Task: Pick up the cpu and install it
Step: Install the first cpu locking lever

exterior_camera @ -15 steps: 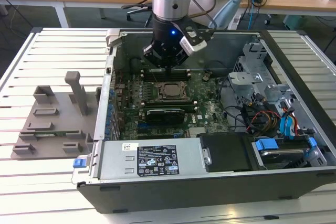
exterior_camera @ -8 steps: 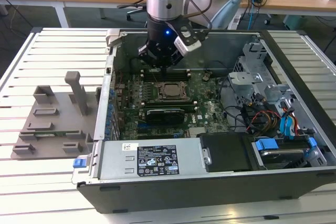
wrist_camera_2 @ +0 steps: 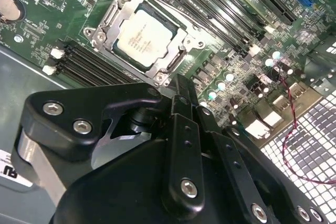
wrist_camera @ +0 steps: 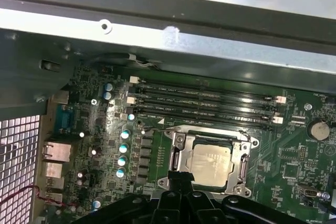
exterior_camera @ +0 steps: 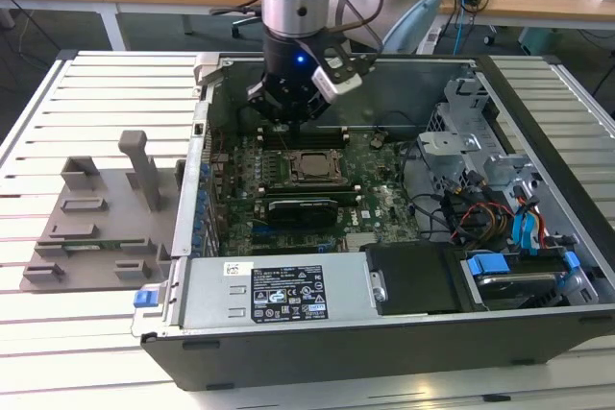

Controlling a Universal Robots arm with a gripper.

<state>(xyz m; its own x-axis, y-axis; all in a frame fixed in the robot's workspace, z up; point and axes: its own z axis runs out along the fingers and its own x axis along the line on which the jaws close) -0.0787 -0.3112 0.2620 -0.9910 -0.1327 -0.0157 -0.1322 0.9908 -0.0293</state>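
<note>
1. The cpu (wrist_camera_2: 143, 34) is lying flat in the socket frame (wrist_camera_2: 100, 30) on the motherboard (wrist_camera: 294, 156), its shiny silver-grey top facing up out of the case; in the first wrist view it is showing as a pale, nearly square plate (wrist_camera: 211, 163) with no clear long axis.
2. Its edges are running parallel to the edges of the metal frame around it, and in the exterior view it is sitting as a small dark-rimmed square (exterior_camera: 309, 164) near the middle of the board.
3. The gripper (exterior_camera: 288, 108) is hovering over the board on the side of the socket nearer the case's back wall, apart from the cpu and holding nothing that can be seen.
4. Its fingers are closed, with nothing between them; in both wrist views the black linkage of the gripper (wrist_camera_2: 181, 145) is showing, close to the socket's edge.
5. The computer case (exterior_camera: 384, 333) is lying open on a slatted white table (exterior_camera: 58, 333), holding the motherboard, a row of black memory slots (wrist_camera: 205, 100) beside the socket, a bundle of coloured cables (exterior_camera: 480, 218) and a grey drive cage (exterior_camera: 461, 112) toward the exterior view's right.
6. A grey plastic tray (exterior_camera: 86, 237) with upright posts is resting on the table at the exterior view's left, just beside the case.
7. A thin red wire (wrist_camera_2: 294, 129) is trailing across the perforated metal panel (wrist_camera_2: 310, 145) inside the case.
</note>
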